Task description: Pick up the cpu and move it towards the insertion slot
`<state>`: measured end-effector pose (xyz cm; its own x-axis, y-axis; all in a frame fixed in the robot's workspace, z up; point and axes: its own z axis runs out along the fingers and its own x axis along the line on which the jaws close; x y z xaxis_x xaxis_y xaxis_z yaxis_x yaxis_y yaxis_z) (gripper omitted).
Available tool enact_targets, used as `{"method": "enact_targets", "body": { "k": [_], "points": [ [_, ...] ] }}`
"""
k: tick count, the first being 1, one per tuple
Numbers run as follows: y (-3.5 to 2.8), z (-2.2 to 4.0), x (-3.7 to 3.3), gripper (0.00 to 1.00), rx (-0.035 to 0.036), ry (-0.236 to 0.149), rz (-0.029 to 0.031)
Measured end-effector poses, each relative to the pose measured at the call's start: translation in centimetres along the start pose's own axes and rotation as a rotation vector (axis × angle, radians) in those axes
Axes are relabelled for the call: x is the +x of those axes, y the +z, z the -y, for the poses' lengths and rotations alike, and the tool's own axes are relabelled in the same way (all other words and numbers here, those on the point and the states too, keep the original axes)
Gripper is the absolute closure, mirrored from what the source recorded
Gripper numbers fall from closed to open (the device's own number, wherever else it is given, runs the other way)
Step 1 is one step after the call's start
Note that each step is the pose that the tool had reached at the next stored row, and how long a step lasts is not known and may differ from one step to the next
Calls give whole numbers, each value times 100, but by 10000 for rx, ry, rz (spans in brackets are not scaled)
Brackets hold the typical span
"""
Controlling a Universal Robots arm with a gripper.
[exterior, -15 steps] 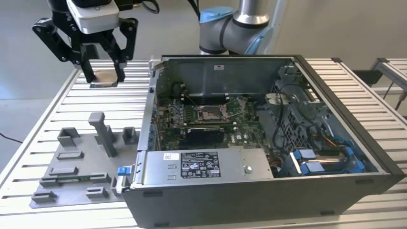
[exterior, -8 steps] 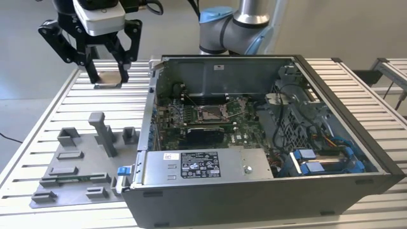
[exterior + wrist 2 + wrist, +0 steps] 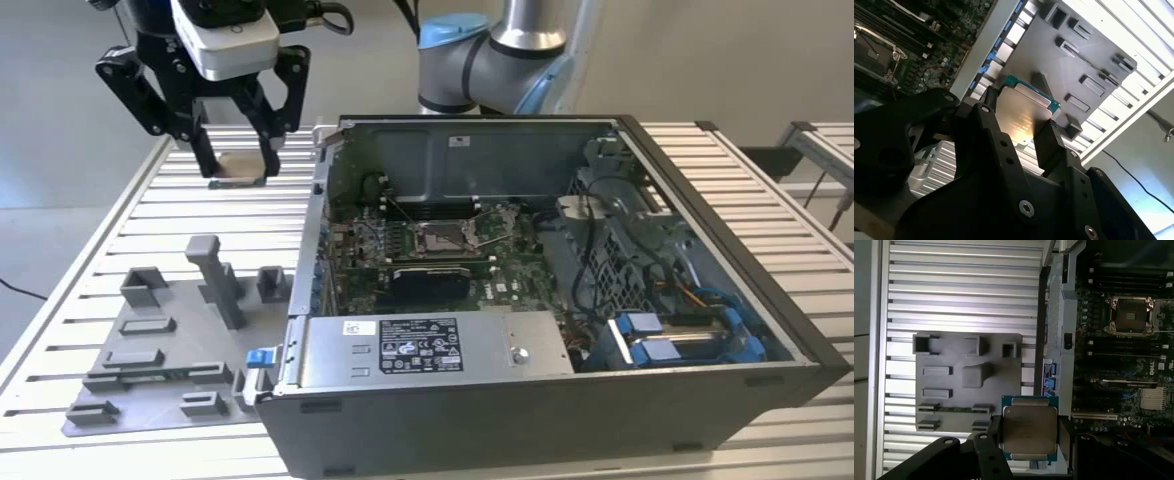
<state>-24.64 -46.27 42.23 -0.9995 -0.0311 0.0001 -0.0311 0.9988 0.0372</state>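
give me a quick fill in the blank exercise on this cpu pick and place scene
1. The black gripper is shut on the small square silvery ____.
2. In the exterior view, the held chip hangs above the ridged metal ____, not the case.
3. The silver-framed insertion slot sits inside the open computer ____.
4. The grey plastic fixture plate lies to the exterior view's ____ of the case.

Missing words: cpu; table; case; left

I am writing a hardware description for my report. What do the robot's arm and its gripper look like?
The arm is silver-grey with light blue joint caps. The gripper has a white body and black linkage arms with round silver bolt heads; its black fingers are flat and blocky. Black cables loop above the white body.
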Motion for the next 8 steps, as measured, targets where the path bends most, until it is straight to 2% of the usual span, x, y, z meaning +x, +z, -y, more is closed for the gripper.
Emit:
{"method": "enact_targets", "body": {
  "k": [8],
  "points": [
    [31, 2, -89, 100, 0, 0, 0]
  ]
}}
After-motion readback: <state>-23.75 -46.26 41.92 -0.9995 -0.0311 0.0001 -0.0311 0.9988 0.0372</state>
